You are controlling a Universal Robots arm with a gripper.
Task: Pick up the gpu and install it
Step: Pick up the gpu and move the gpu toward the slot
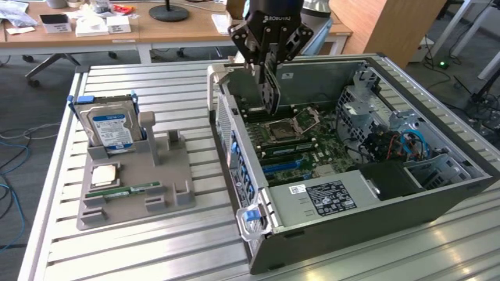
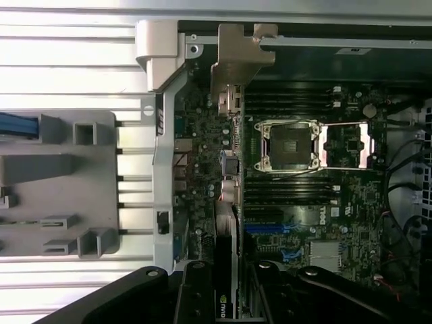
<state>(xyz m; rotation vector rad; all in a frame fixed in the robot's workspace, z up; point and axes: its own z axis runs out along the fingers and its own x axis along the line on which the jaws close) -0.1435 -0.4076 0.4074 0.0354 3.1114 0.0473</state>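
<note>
The gpu (image 1: 264, 89) is a dark card hanging on edge, with my gripper (image 1: 266, 63) shut on its upper edge. It hangs over the open computer case (image 1: 437, 199), near the case wall on the exterior view's left, well above the motherboard (image 1: 312, 149). In the wrist view the gpu (image 2: 228, 223) appears edge-on between my fingers (image 2: 196, 290), and its pale metal bracket (image 2: 236, 64) lies at the far end by the case's rear wall. The blue expansion slots (image 2: 266, 228) lie just beside the card's line.
A grey fixture tray (image 1: 168, 175) on the slatted table holds an upright blue-labelled hard drive (image 1: 112, 127), a processor chip (image 1: 105, 174) and a memory stick (image 1: 129, 190). Inside the case are the processor socket (image 1: 295, 123), the power supply (image 1: 324, 196) and blue cables (image 1: 410, 143).
</note>
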